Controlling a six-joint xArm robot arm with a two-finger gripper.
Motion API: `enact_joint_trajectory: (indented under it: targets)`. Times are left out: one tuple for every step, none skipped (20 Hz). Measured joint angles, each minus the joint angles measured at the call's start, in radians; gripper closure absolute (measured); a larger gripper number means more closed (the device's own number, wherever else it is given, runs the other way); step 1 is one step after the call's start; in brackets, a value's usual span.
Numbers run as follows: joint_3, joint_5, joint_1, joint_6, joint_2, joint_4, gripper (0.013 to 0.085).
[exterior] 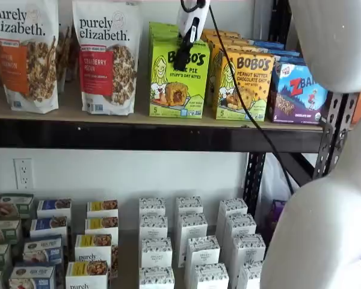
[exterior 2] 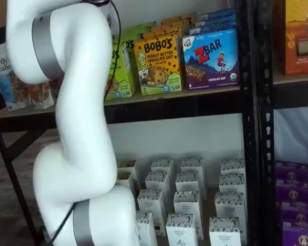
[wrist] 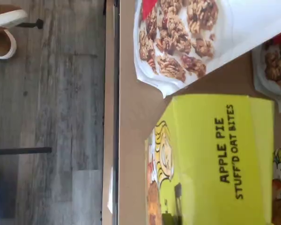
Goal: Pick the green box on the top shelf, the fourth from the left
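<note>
end effector closed on the green box at the top shelf

the end effector (exterior: 183,51) hangs from the upper edge in a shelf view, its white body above and its black fingers (exterior: 185,54) down over the front face of the green box (exterior: 179,81), with a black cable (exterior: 246,102) trailing off to the side. the fingers are closed on the carton. the green box stands upright on the top shelf (exterior: 138,120), its base on the tan board, just beside the orange-yellow bobo's box (exterior: 243,87) on one side and the purely elizabeth cranberry pecan pouch (exterior: 105,57) on the other. a blue zbar box (exterior: 298,93) sits past the orange-yellow one. in the wrist view the green box (wrist: 215,159) fills much of the picture, its "apple pie stuff'd oat bites" lettering readable, with a granola pouch (wrist: 187,37) next to it on the board. in a shelf view the white arm (exterior 2: 77,128) covers most of the green box (exterior 2: 120,66), so only its edge shows. small white cartons (exterior: 192,241) stand on the lower level
</note>
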Motion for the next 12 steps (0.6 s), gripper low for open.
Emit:
enact_joint_trajectory:
  targets:
    - [0.0, 0.001, 0.0, 0.0, 0.0, 0.0, 0.069]
    - [-0.001, 0.002, 0.0, 0.0, 0.0, 0.0, 0.069]
    - [-0.002, 0.004, 0.0, 0.0, 0.001, 0.0, 0.069]
    - [-0.003, 0.007, 0.0, 0.0, 0.001, 0.0, 0.069]
    - [-0.005, 0.01, 0.0, 0.0, 0.001, 0.001, 0.069]
    - [-0.006, 0.015, 0.0, 0.0, 0.002, 0.002, 0.069]
    - [-0.009, 0.02, -0.001, 0.0, 0.002, 0.003, 0.069]
    - [-0.011, 0.028, -0.001, 0.001, 0.002, 0.005, 0.069]
    - [-0.012, 0.033, 0.0, 0.002, 0.001, 0.006, 0.069]
    - [-0.014, 0.039, 0.0, 0.002, -0.001, 0.007, 0.069]
    - [-0.015, 0.044, 0.001, 0.004, -0.002, 0.007, 0.069]
    - [-0.016, 0.048, 0.002, 0.005, -0.004, 0.007, 0.069]
